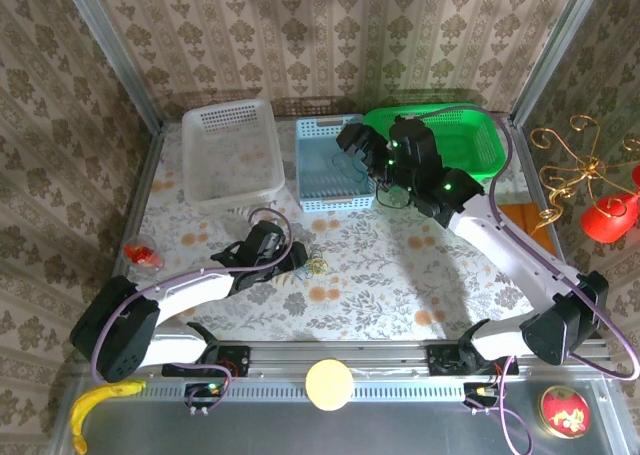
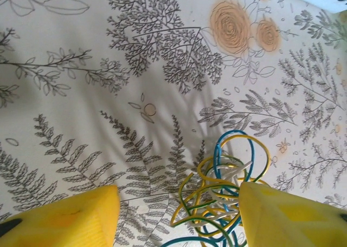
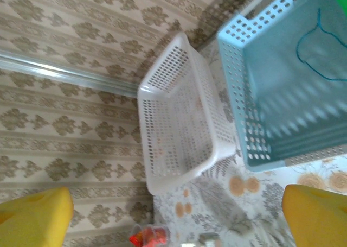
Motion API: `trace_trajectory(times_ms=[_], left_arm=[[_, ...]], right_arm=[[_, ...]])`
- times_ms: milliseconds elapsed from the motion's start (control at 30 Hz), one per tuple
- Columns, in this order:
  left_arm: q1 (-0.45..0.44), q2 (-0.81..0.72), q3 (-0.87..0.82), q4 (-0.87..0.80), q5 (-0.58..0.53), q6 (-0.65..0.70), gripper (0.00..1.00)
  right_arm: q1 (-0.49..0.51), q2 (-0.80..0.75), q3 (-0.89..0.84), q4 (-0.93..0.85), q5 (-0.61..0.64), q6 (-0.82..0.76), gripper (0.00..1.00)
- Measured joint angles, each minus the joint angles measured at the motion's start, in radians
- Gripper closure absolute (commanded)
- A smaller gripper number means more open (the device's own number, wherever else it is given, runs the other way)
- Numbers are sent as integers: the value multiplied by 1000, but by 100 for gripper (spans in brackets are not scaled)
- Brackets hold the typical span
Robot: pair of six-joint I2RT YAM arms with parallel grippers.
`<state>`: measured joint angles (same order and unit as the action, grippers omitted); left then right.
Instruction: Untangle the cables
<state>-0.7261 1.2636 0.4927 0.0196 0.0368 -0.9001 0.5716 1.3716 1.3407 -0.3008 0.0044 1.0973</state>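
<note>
Cables (image 2: 219, 201) sat as one small knot on the floral tablecloth (image 2: 108, 68), near the table's middle, in front of the blue basket (image 3: 238, 95). Thin round cords in yellow, blue, green and white, with loose loops over a tighter core. My read: very light, limp and slick-jacketed, so a loop would likely slide out of a shallow pinch, and pulling the core would just drag the whole knot. Best bet was the big blue-and-yellow loop on the far side of the knot, away from the gripper, pinching one strand only. Left gripper (image 2: 176, 203) was low over the cloth, jaws part open and straddling the knot, which lay against the pad on the right of the wrist view. Nothing was clamped. Right gripper (image 3: 173, 203) was spread wide and empty, up over the baskets. One thin teal cord (image 3: 312, 46) lay alone in the blue basket. White basket (image 3: 179, 122) and green basket (image 1: 470, 140) were perforated moulded plastic. The white one was empty; I couldn't tell whether the green one held cords.
</note>
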Motion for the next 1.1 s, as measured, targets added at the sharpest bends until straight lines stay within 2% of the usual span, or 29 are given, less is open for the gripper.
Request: trace_trajectory(times_ms=[167, 267, 400, 633, 1100], left_arm=[[-11, 0, 1, 29, 0, -21, 38], [-27, -2, 0, 46, 0, -40, 39], [-40, -14, -8, 65, -1, -60, 42], [-43, -15, -26, 91, -1, -89, 46], [-66, 13, -50, 129, -4, -141, 49]], right_arm=[[0, -2, -172, 50, -18, -77, 1], [0, -2, -268, 79, -37, -134, 7], [-5, -6, -352, 132, -80, -204, 21], [-20, -6, -436, 225, -150, -232, 37], [-25, -6, -506, 279, -170, -230, 49]])
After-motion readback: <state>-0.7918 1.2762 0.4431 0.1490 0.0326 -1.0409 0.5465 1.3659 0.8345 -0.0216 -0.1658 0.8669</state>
